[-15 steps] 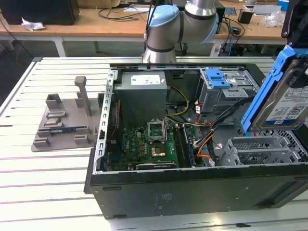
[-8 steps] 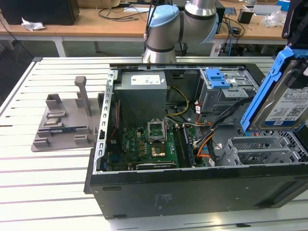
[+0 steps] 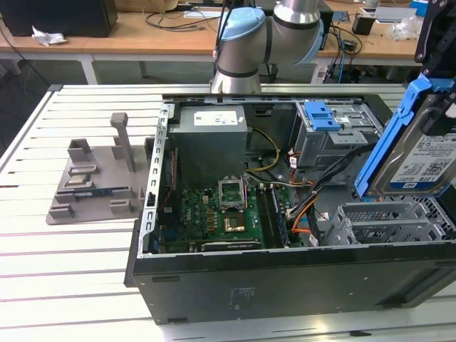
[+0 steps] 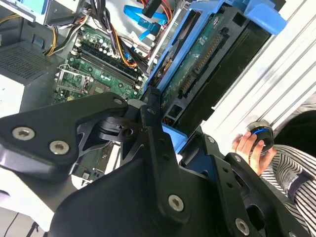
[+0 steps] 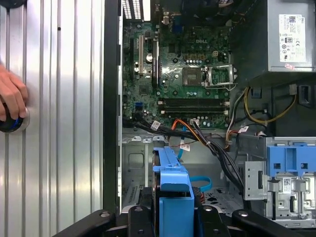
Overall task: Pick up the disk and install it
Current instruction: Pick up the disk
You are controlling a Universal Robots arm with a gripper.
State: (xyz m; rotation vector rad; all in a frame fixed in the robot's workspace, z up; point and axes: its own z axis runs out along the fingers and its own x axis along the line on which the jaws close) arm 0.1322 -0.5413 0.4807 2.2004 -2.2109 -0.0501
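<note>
White slatted-metal tabletop (image 3: 71,274) carries open PC case (image 3: 285,285); wood desks (image 3: 121,32) w/ cables (image 3: 167,18) across exterior view's top; pincer (image 5: 170,216) clamped on disk (image 3: 429,155).

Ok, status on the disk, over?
Gripper shut on the disk. Disk tilted, in the air above the drive cage, not seated. Cable bundle beside the cage.

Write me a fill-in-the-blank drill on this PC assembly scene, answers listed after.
The gripper holds the disk by its ___ plastic carrier.
The disk hangs tilted over the open computer case at the exterior view's ___ side.
On the slatted table beside the case, a person's ___ rests on a round object.
Inside the case, the grey power supply sits next to the green ___.
Missing: blue; right; hand; motherboard.
</note>
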